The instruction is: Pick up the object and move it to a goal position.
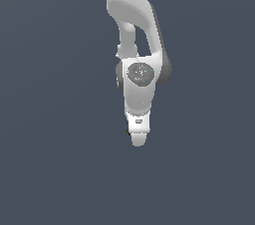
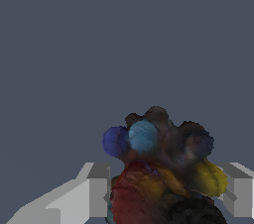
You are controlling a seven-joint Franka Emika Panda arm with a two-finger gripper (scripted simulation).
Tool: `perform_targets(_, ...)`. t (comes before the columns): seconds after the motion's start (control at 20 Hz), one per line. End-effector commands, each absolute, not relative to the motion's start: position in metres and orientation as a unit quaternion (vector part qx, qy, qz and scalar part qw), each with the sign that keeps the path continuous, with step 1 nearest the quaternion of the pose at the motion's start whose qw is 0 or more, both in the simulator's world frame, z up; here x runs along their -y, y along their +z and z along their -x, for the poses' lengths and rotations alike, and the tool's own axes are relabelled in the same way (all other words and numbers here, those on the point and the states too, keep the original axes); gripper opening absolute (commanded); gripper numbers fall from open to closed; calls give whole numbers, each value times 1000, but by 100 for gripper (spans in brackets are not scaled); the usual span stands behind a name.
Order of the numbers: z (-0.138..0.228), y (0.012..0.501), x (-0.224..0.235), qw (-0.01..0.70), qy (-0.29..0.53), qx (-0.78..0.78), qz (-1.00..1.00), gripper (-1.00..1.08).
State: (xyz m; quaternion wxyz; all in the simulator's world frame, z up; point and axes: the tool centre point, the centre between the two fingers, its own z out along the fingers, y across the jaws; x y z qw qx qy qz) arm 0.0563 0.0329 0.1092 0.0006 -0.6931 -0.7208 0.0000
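The object (image 2: pixel 163 168), a dark lumpy clump with blue, red and yellow knobs, is sitting between the two grey fingers (image 2: pixel 96 188), which are pressing in on either side of it. In the exterior view the gripper (image 1: pixel 138 137) is pointing downward, the clump showing only as a dark speck (image 1: pixel 128 132) at its edge against plain grey ground (image 1: pixel 50 169). No writing is showing anywhere.

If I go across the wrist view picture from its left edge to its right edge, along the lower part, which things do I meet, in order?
One gripper finger → the object, a dark lumpy clump with blue, red and yellow patches, between the fingers → the other gripper finger.
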Motion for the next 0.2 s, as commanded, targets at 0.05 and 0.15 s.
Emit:
perform_targets(0.05, -61, 112, -35, 0, 0, 721, 693, -100)
perform_targets(0.15, -61, 112, -35, 0, 0, 721, 693, -100)
